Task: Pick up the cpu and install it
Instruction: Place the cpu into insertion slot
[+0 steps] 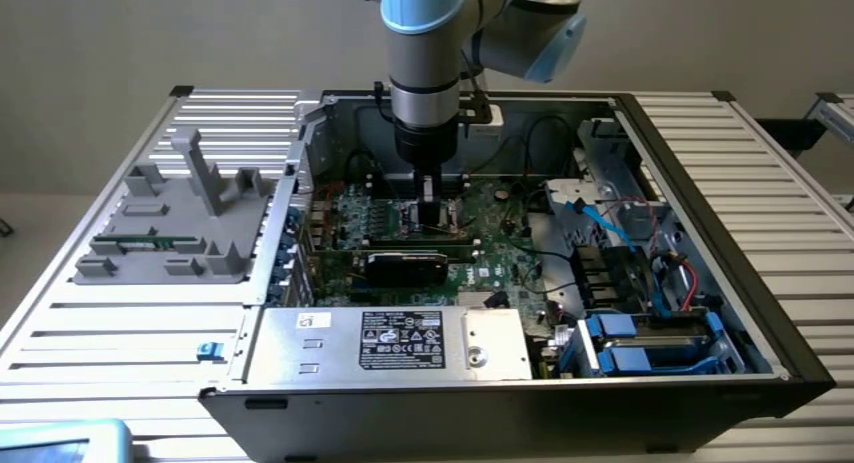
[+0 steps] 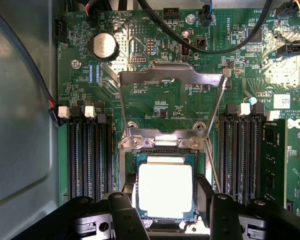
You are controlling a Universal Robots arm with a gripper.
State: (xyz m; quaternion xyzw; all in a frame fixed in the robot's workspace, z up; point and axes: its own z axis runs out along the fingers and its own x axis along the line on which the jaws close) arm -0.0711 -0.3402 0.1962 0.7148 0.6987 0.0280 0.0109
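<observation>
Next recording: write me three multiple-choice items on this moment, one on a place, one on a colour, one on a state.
1. Where does the cpu lie?
A) in the socket
B) on the grey tray outside the case
C) on the power supply
2. What colour is the cpu's top?
A) gold
B) silver-grey
C) black
3. How does the socket's metal frame stand?
A) clamped down over the cpu
B) hinged back, open
C) taken off the board
Answers: 1 A, the socket's rim surrounds the chip; 2 B, the top shines pale metal; 3 B, the frame stands clear of the chip, still on its hinge.
</observation>
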